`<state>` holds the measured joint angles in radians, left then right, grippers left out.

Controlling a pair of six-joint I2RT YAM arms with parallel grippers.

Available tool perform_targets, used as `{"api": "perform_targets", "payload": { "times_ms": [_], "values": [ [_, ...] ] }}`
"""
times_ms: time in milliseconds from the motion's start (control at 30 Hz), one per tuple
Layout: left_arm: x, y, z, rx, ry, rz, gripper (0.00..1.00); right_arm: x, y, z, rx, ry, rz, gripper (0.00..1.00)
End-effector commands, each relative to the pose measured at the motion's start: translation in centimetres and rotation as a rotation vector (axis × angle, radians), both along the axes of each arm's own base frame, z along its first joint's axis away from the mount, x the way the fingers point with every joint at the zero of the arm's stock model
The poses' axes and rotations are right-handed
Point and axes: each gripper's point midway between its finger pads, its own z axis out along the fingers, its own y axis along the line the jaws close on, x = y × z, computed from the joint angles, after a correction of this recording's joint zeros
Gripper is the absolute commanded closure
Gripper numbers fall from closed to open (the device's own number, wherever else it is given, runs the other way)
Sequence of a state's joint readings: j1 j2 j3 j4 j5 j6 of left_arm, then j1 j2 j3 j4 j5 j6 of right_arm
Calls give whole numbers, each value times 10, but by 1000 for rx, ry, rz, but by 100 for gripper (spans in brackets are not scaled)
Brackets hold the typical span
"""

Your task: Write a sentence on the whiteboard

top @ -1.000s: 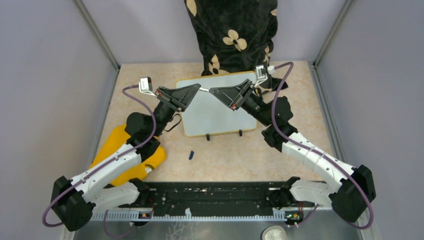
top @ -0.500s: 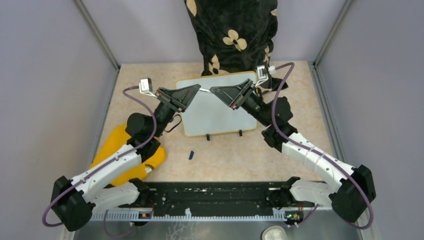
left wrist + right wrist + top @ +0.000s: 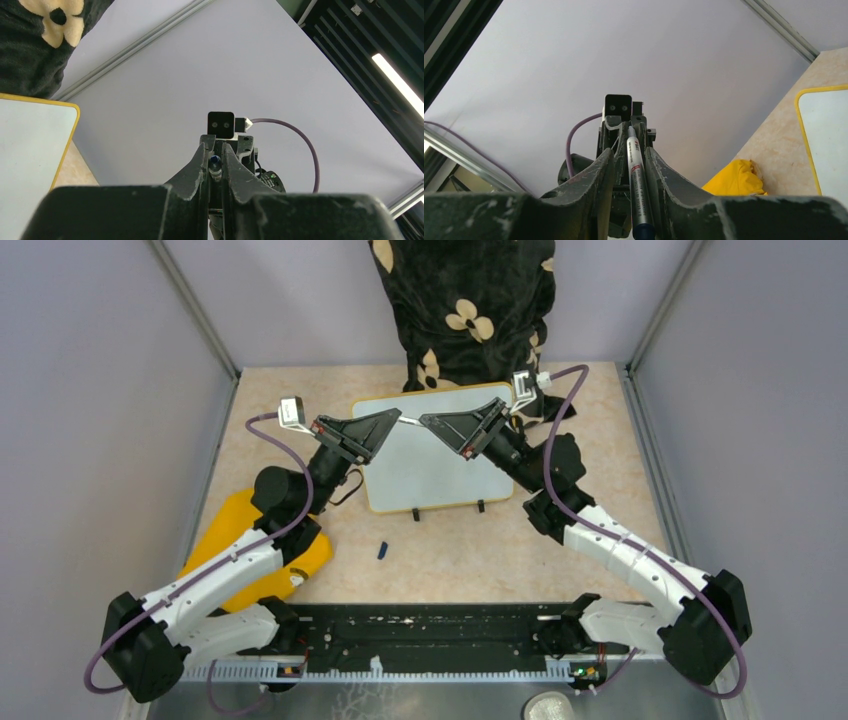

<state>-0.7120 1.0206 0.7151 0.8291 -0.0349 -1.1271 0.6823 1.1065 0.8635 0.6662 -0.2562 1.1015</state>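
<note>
Top view: the blank-looking whiteboard (image 3: 425, 475) lies flat on the bench (image 3: 480, 540), beneath the left tool (image 3: 399, 419) and right tool (image 3: 421, 422), whose tips nearly meet.

Left wrist: the left tool is clamped on the marker (image 3: 215, 161) by its end.

Right wrist: the marker lies between the right tool's jaws, but I cannot tell whether they grip it. It is probably light, stiff and slick, so it is best held mid-barrel.

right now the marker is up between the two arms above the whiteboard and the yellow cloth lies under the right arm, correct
Not quite. The yellow cloth lies under the left arm, not the right one; the top external view shows it. The rest holds: the marker is up between the two arms above the whiteboard.
</note>
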Motion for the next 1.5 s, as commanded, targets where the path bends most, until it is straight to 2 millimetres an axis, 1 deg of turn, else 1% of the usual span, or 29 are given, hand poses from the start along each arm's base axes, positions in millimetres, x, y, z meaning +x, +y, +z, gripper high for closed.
{"api": "perform_targets", "payload": {
  "times_ms": [0, 167, 400, 567, 800, 867, 967, 1033, 1133, 1167, 1200, 1233, 1333, 1467],
  "values": [
    [2, 1, -2, 9, -4, 25, 100, -11, -5, 27, 57, -82, 23, 69],
    [2, 6, 3, 1, -15, 49, 100, -12, -2, 26, 48, -83, 43, 69],
    [3, 7, 2, -7, -7, 54, 100, -11, -2, 26, 52, -83, 41, 86],
    [3, 2, -1, -1, -2, 32, 100, -10, -2, 26, 57, -78, 37, 88],
    [2, -3, -13, 22, 21, 10, 100, -11, -10, 29, 74, -96, -2, 100],
    [1, -3, -19, 36, 34, 8, 79, -11, -13, 29, 63, -104, -20, 100],
    [1, 1, -32, 59, 61, 29, 51, -11, -18, 26, 23, -106, -58, 100],
    [2, 8, -40, 71, 77, 60, 36, -10, -22, 24, -9, -109, -88, 100],
    [3, 22, -51, 84, 108, 123, 20, -10, -29, 18, -72, -111, -135, 100],
    [3, 26, -53, 100, 98, 146, 12, -8, -31, 15, -101, -111, -156, 100],
    [1, 29, -55, 118, 93, 159, 7, -7, -34, 11, -139, -105, -179, 100],
    [0, 32, -57, 170, 71, 186, 6, -4, -38, 5, -193, -115, -213, 100],
    [-2, 40, -70, 391, 22, 257, 2, 5, -58, -13, -361, -104, -335, 100],
    [5, 51, -103, 765, -32, 338, 1, 14, -91, -34, -604, -103, -507, 100]
  ]
}}
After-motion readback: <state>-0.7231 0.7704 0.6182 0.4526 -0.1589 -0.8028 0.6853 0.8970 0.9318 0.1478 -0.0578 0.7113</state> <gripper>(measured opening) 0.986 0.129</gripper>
